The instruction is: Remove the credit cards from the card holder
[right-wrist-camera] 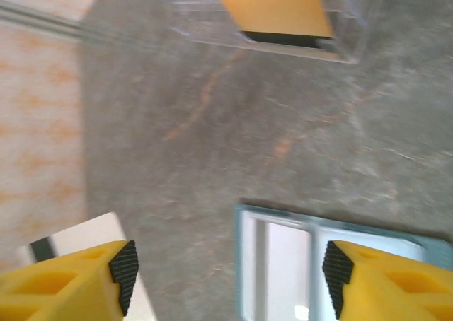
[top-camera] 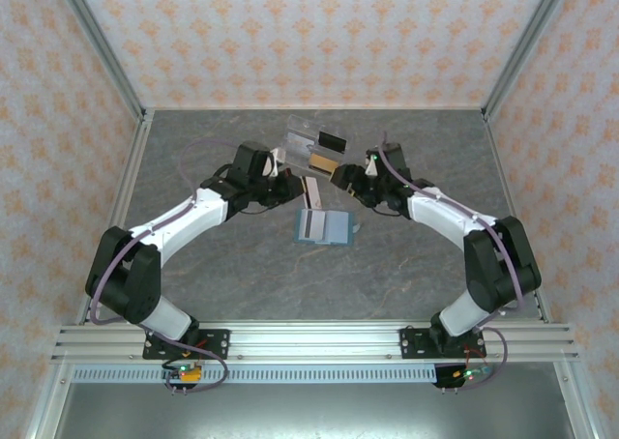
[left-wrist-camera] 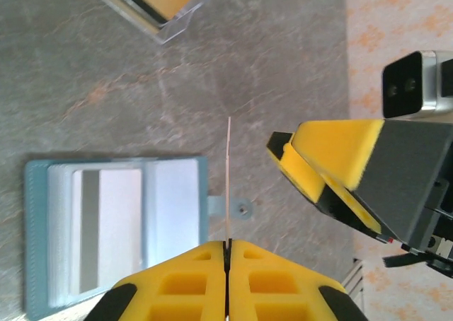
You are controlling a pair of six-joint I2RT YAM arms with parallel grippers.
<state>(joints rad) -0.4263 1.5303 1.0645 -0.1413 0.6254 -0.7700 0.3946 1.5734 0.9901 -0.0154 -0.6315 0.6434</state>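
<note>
Card (top-camera: 311, 186), thin rect., in L gripper (left-wrist-camera: 228, 244)

Matt card holder (top-camera: 327, 228), clear glossy plastic piece (left-wrist-camera: 180, 20), smooth marbled table (top-camera: 242, 275)

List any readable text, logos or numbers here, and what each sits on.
No readable text anywhere.
On the striped card in the card holder: pale face, grey stripe, no print visible.
On the orange card in the clear tray: plain face.
On the white card in the left hand: edge-on here, too small from above.
</note>
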